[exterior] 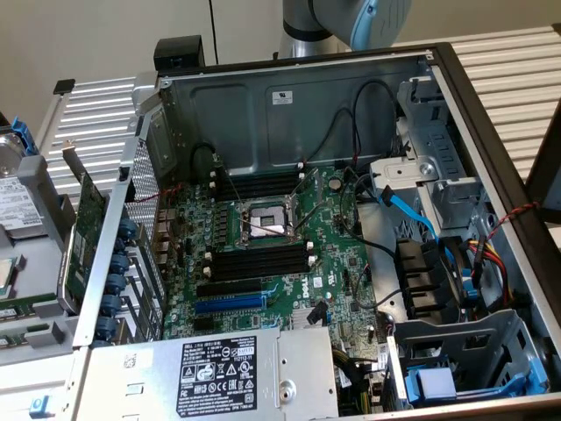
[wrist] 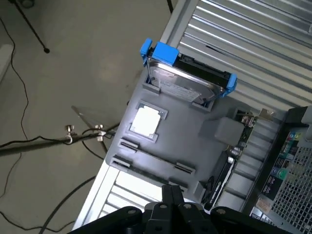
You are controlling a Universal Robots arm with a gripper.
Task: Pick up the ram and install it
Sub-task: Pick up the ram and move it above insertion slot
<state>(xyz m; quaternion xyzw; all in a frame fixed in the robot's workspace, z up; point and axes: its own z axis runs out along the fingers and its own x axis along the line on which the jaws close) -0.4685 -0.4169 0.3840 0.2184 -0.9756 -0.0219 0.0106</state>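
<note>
Wrist view, what do you log? (R)

Gripper (wrist: 170, 207) over the near edge of the grey tray (wrist: 195, 146), outside the computer case (exterior: 289, 105). Spread or closed: cannot tell. (S)

And the ram (exterior: 28, 309)? (R)

Exterior view: a narrow dark-green strip on that tray, at the exterior view's left, nearer the camera than the hard drive (exterior: 17, 206). I take that for it, but it is hard to be sure. It is not on the board, and the memory slots (exterior: 259, 260) look bare. (S)

Risks at the pick? (R)

Expansion card (exterior: 83, 237) stands just beside the tray, also green. A misjudged approach could close on the card or knock it against the case wall. An off-centre grip would likely let the stick tilt. (S)

Risks at the board? (R)

Slots sit on both sides of the processor socket (exterior: 267, 224), so a drifting descent could land on it. Blue cable (exterior: 410, 213) runs beside the board at the exterior view's right, and a wide swing could snag it. A tilted or reversed stick pushed down would probably jam or stress the slot. I cannot tell whether the white end clips stand open. Pressing against shut ones could crack something. (S)
</note>
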